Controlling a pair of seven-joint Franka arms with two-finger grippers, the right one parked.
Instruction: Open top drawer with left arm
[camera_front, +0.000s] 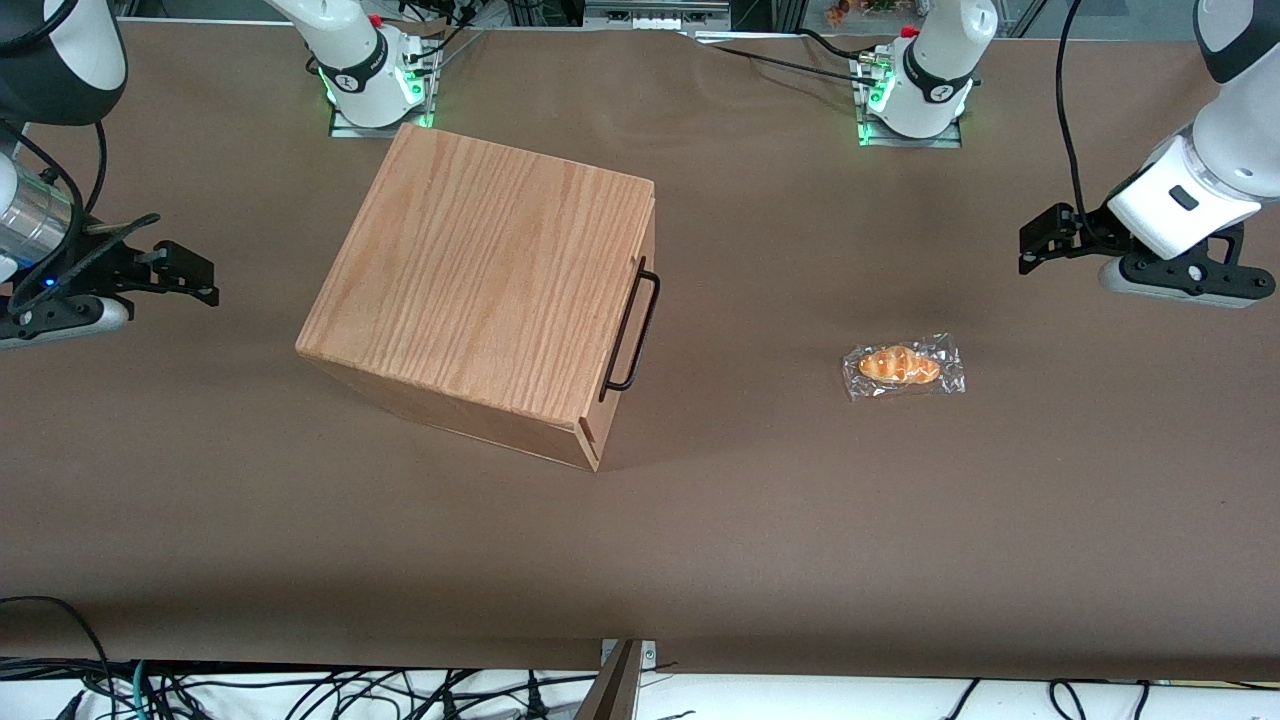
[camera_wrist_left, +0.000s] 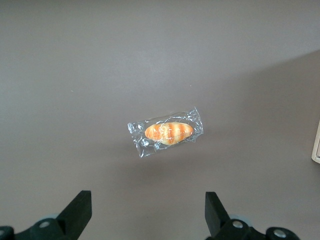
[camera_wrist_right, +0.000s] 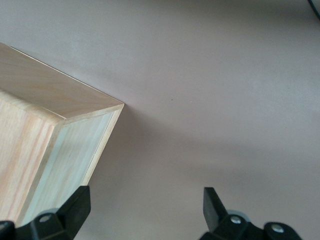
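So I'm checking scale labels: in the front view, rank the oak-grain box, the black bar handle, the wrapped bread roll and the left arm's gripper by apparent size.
1. Oak-grain box
2. Open gripper, raised above the table toward the working arm's end
3. Black bar handle, long but thin
4. Wrapped bread roll

The left arm (camera_front: 1195, 190) is showing a glossy white shell, a black cable trailing above its black gripper (camera_front: 1040, 245).
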